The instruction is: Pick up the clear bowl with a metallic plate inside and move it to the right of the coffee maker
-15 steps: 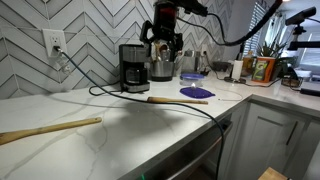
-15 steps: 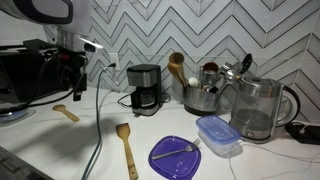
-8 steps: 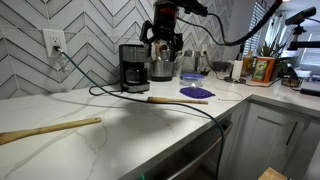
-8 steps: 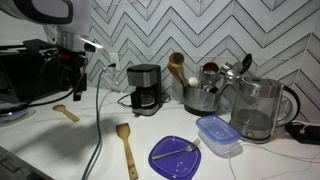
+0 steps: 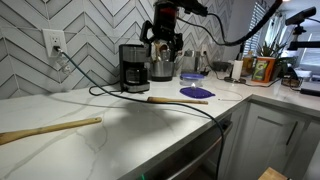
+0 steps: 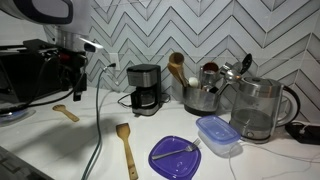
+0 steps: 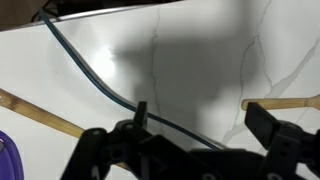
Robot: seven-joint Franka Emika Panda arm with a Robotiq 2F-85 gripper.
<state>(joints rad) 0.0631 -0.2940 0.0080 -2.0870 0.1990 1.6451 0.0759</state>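
The clear bowl (image 6: 217,134) is small, shallow and bluish. It sits on the white counter beside a flat blue-purple disc (image 6: 177,153); it also shows in an exterior view (image 5: 190,77), right of the steel crock. The black coffee maker (image 5: 133,67) (image 6: 146,88) stands against the tiled wall. My gripper (image 5: 165,47) (image 6: 68,72) hangs high above the counter, well away from the bowl. In the wrist view my gripper (image 7: 205,125) is open and empty, over bare counter and a dark cable. The bowl does not show in the wrist view.
A steel crock of utensils (image 5: 163,68) (image 6: 203,95) stands next to the coffee maker. A glass kettle (image 6: 255,108) stands behind the bowl. Wooden utensils (image 6: 127,148) (image 6: 66,112) (image 5: 50,130) lie on the counter. A black cable (image 5: 150,98) runs across it.
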